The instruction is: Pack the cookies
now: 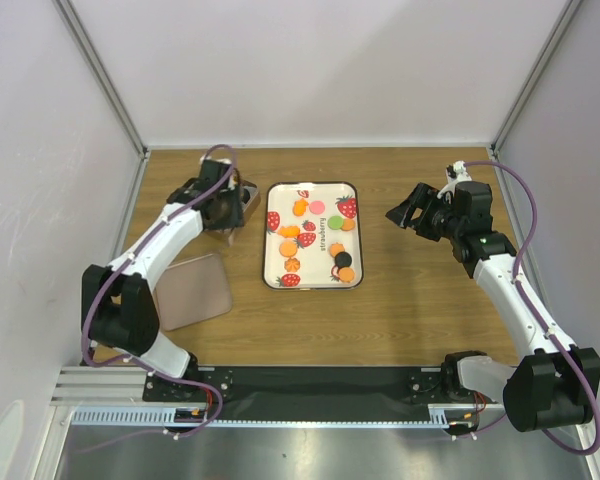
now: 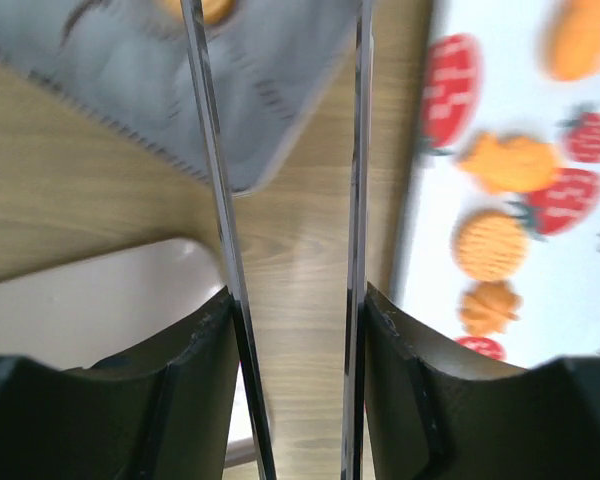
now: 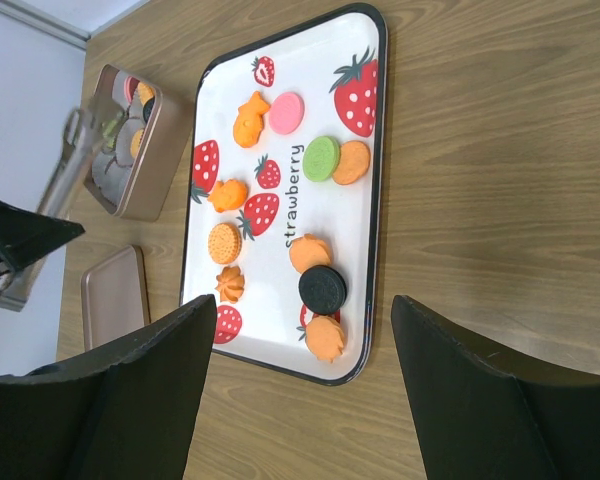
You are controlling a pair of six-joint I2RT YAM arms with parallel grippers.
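Right wrist view: small round cookies (image 3: 321, 158) lie on a white strawberry-print tray (image 3: 350, 232), some inside a rose-gold metal tin (image 3: 166, 150). Left gripper (image 2: 295, 310) clamps silver metal tongs (image 2: 220, 200); right gripper (image 3: 305, 302) gapes empty. A loosened clamp could drop the tongs.

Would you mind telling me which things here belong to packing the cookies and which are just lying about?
In the job: cookies, the tray under them, the tin with some inside, tongs held by the left claw.
Lying about: lid flat on the table; right claw, open, holding nothing.
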